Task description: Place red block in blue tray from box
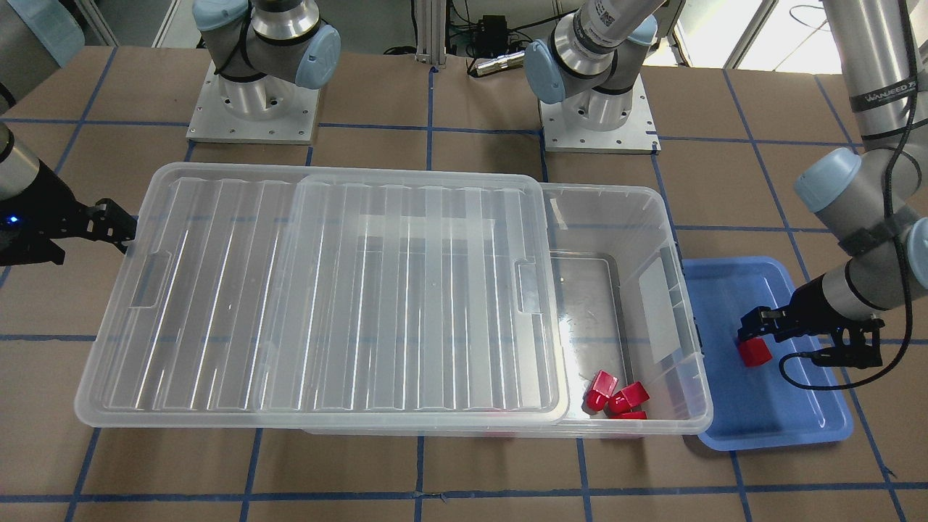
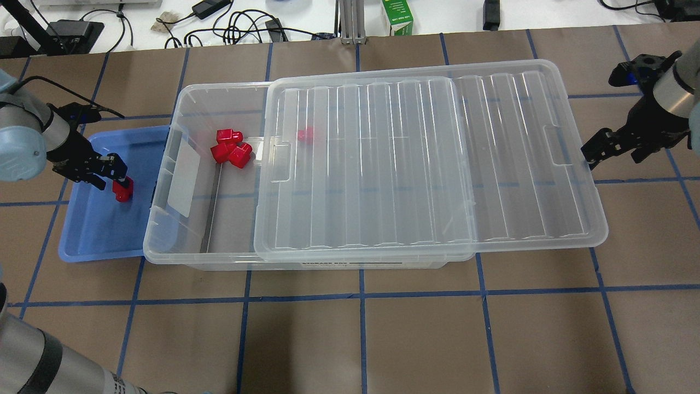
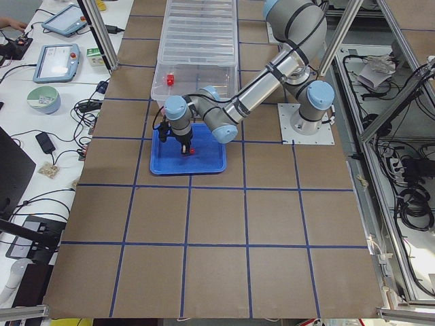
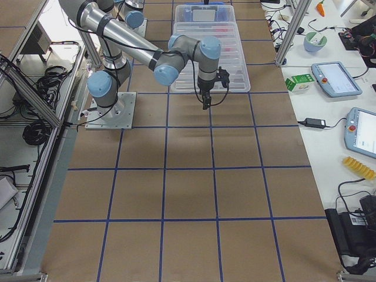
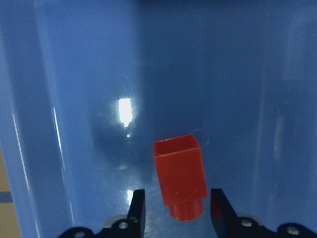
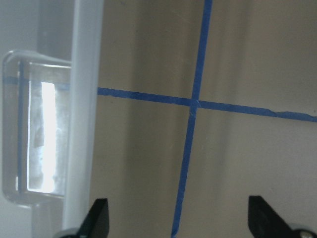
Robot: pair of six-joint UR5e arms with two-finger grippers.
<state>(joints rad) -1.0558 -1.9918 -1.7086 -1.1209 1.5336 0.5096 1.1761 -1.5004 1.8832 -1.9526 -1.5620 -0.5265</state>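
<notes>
Finds the left claw down inside the blue tray, jaws parted and released. Records the red block between the two fingers, apparently resting on the tray floor, round stub toward the wrist camera, square end pointing away, body slightly tilted. Notes a clear gap between block and one finger and only a sliver at the other; cannot confirm contact there. Places the tray on the counter just beside one short end of the clear plastic bin, with the bin's rim overlapping the tray's edge in the overhead view. Finds the ribbed translucent lid sitting shifted along the bin, overhanging the far end and leaving the end nearest the tray uncovered. Notes a cluster of further red blocks on the bin floor in that uncovered part, touching one another near one long wall; sees another red shape through the lid, blurred. Locates the right claw at the opposite end, just beside the overhanging lid edge, above bare counter and a crossing of blue tape lines. Records its jaws spread wide, gripping nothing.
</notes>
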